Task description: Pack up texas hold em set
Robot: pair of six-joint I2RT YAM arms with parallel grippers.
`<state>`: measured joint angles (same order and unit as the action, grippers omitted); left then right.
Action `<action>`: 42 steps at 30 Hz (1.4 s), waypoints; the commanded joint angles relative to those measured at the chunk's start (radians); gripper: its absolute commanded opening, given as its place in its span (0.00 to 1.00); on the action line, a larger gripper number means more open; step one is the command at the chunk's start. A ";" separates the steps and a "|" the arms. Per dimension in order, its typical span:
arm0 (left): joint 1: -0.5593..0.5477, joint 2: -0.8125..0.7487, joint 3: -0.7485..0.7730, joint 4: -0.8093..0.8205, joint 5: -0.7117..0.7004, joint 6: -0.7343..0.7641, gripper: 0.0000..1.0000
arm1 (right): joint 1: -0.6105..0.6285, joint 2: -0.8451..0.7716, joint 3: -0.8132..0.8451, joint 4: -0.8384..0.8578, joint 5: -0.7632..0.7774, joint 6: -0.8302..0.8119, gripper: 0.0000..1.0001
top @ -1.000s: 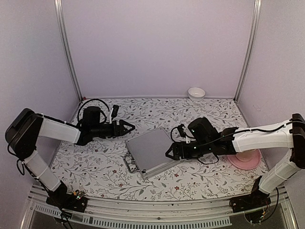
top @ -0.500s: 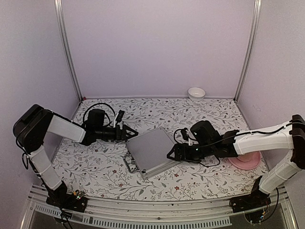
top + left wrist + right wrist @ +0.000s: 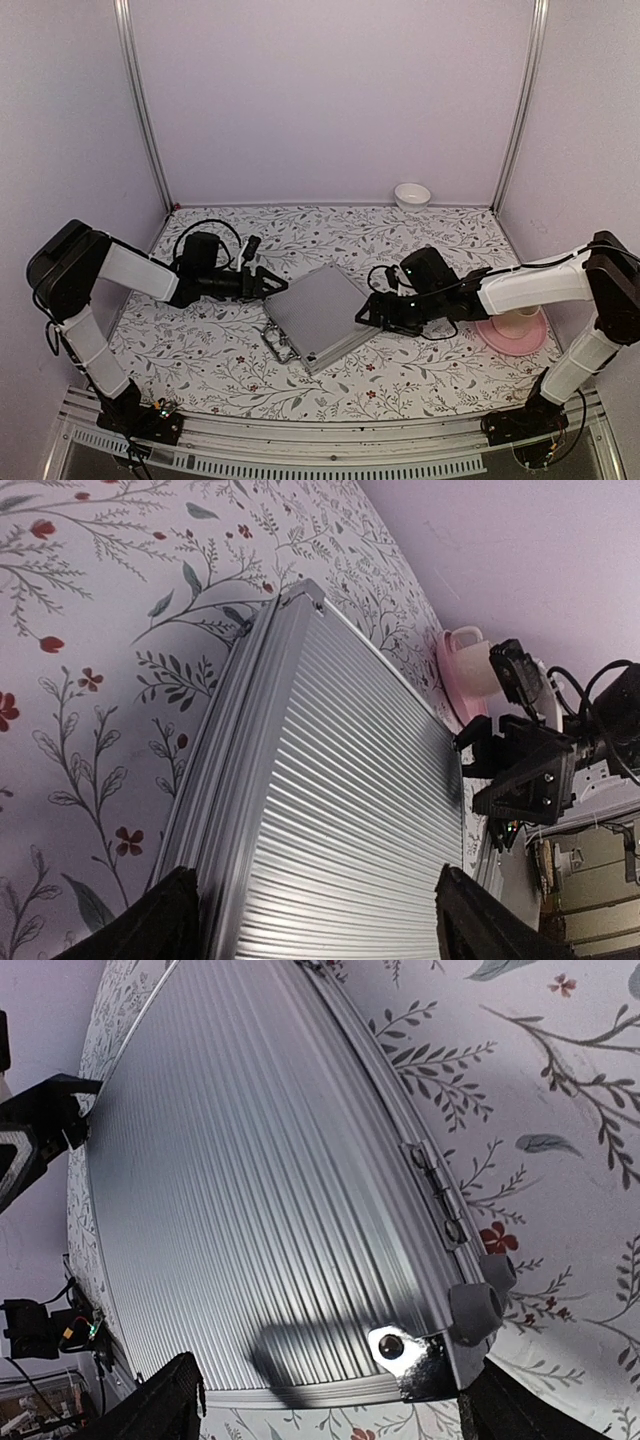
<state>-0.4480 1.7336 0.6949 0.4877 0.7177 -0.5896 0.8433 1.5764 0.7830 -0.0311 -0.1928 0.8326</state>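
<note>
The silver ribbed briefcase (image 3: 318, 316) lies shut and flat in the middle of the table. My left gripper (image 3: 268, 284) is open at its left corner, with the fingers spread either side of the lid (image 3: 340, 810). My right gripper (image 3: 368, 312) is open at the case's right corner, by the hinge (image 3: 440, 1200) and the rubber feet (image 3: 478, 1310). In the wrist views each gripper's midpoint sits low over the lid: left gripper (image 3: 320, 930), right gripper (image 3: 340, 1410). The card decks, chips and black button are not in view.
A pink plate (image 3: 500, 340) with a cream cup (image 3: 524, 314) sits right of the right gripper; the cup also shows in the left wrist view (image 3: 462, 660). A small white bowl (image 3: 412, 194) stands at the back wall. The case's latches (image 3: 277, 345) face the near left.
My left gripper has moved right, up to the case's left corner. My right gripper has shifted slightly down and right. The case has turned a little on the table.
</note>
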 commanded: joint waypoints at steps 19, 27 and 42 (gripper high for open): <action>-0.264 0.008 -0.019 0.216 -0.017 -0.227 0.82 | -0.195 0.299 0.338 0.143 0.028 -0.317 0.86; -0.285 -0.006 -0.040 0.197 -0.070 -0.173 0.81 | -0.278 0.160 0.284 0.079 0.084 -0.370 0.86; -0.237 -0.425 -0.080 -0.164 -0.640 0.309 0.85 | -0.137 -0.297 -0.009 -0.060 -0.054 -0.150 0.84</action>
<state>-0.7136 1.3708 0.6640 0.3325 0.2291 -0.4179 0.5999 1.3312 0.8822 -0.0952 -0.1387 0.5495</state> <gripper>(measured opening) 0.848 0.848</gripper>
